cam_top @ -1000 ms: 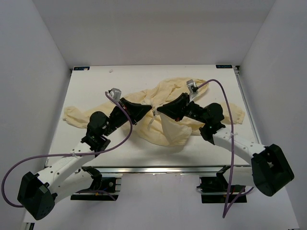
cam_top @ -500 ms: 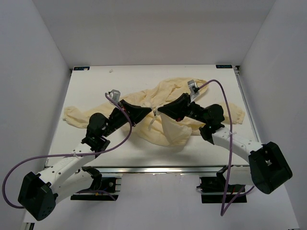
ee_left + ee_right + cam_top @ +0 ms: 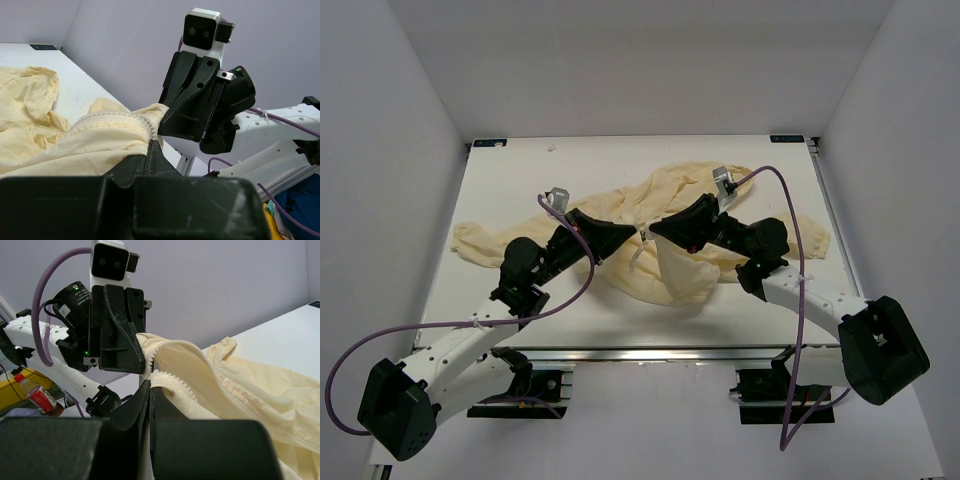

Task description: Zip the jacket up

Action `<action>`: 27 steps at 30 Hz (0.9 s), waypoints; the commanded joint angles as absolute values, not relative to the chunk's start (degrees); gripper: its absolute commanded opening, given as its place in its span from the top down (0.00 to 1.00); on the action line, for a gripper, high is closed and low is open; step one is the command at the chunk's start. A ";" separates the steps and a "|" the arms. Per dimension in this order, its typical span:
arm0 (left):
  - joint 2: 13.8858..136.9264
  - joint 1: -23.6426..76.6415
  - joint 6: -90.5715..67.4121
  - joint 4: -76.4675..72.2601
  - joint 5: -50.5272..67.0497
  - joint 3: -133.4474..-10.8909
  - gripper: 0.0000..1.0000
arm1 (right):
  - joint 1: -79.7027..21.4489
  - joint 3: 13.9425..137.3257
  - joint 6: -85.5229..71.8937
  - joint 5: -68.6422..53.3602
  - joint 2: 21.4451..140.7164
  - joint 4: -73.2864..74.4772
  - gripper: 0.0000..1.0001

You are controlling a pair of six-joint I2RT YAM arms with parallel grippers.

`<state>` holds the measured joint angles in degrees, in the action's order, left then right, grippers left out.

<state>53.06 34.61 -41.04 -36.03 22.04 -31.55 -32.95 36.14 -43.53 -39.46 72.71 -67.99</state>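
Note:
The pale yellow jacket [image 3: 665,205] lies crumpled on the white table, one sleeve trailing left [image 3: 480,243]. My left gripper [image 3: 632,233] and right gripper [image 3: 653,232] meet tip to tip above its middle, each shut on a front edge of the jacket. In the left wrist view my left gripper [image 3: 154,142] pinches an edge with zipper teeth, with the right gripper [image 3: 195,100] just beyond. In the right wrist view my right gripper [image 3: 150,383] pinches an edge with zipper teeth [image 3: 177,385], and a second row of teeth [image 3: 175,346] arches above it. The slider is visible between the gripper tips in the top view.
The table's [image 3: 520,170] near edge is a metal rail [image 3: 650,352]. Purple cables [image 3: 580,270] loop from both wrists. White walls enclose the table on three sides. A bottle with a red label [image 3: 37,395] stands off the table in the right wrist view.
Both grippers have barely moved at the jacket's centre, still holding the fabric. The jacket has hardly shifted.

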 commanded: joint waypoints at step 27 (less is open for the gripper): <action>54.32 34.37 -45.62 -42.54 26.37 -30.41 1.00 | -32.61 35.77 -46.49 -38.94 74.27 -78.39 1.00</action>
<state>54.48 34.61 -44.91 -40.62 24.93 -30.72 -32.95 35.81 -46.37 -39.59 74.08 -72.86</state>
